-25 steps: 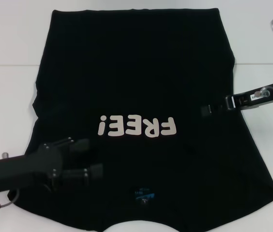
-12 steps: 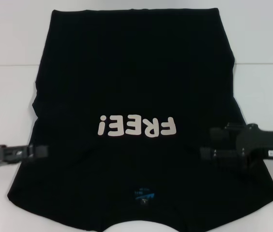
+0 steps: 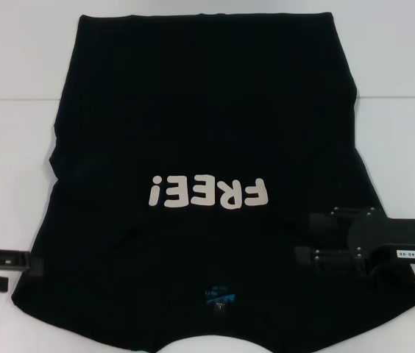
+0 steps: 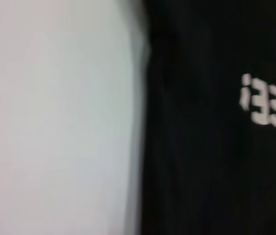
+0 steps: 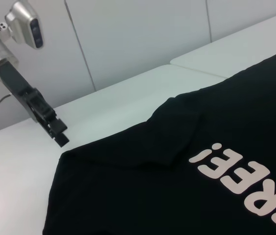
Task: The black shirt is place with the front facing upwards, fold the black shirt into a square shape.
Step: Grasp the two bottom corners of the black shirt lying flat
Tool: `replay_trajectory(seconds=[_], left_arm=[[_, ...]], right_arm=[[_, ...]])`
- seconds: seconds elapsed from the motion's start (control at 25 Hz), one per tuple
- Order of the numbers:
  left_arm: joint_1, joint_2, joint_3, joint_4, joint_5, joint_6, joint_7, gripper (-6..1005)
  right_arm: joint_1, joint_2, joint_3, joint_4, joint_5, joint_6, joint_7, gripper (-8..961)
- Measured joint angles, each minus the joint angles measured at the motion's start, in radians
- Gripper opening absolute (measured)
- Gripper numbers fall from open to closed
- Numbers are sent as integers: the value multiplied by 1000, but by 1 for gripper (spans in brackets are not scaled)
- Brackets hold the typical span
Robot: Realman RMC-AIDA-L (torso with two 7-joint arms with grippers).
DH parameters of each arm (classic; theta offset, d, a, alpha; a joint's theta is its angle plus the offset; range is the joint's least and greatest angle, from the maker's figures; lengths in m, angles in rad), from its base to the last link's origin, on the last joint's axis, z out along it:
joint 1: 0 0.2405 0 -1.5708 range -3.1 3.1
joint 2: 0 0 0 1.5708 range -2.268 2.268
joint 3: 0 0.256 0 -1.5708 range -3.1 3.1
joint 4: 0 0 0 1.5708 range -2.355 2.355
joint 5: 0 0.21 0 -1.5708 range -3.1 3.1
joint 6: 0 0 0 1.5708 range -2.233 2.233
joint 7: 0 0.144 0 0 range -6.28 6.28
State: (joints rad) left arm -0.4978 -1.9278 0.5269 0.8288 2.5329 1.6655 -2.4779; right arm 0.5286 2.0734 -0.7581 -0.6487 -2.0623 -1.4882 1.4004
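Note:
The black shirt [image 3: 207, 110] lies spread flat on the white table, front up, hem far from me and collar near. Its white "FREE!" print [image 3: 207, 193] reads upside down, and a small blue neck label [image 3: 218, 296] shows near the front edge. My right gripper [image 3: 312, 237] hovers open over the shirt's near right part, one finger above the other, with nothing between them. My left gripper [image 3: 37, 263] sits at the shirt's near left edge. The right wrist view shows that left gripper [image 5: 59, 137] pointing down at the cloth's corner.
The white table [image 3: 16, 147] shows on both sides of the shirt and beyond a seam line at the back. A pale wall [image 5: 128, 39] stands behind the table in the right wrist view. The left wrist view shows table [image 4: 55, 122] beside black cloth [image 4: 201, 171].
My left gripper left the shirt's near left part and moved out to its left edge, then nearer. My right gripper swung in from the right side over the near right part.

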Motion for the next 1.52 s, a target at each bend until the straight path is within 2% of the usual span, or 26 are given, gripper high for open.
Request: replay_trajectory(seconds=[0.24, 0.72, 1.52], left_arm=[[-16, 3, 2, -47, 30, -37, 4, 931], [-14, 3, 14, -69, 53, -80, 5, 928], [-68, -1, 5, -160, 36, -67, 33, 922]], right_arm=[[1, -2, -1, 1, 0, -5, 0, 793], [4, -6, -1, 1, 0, -10, 9, 793], [1, -6, 1, 1, 1, -19, 16, 792]])
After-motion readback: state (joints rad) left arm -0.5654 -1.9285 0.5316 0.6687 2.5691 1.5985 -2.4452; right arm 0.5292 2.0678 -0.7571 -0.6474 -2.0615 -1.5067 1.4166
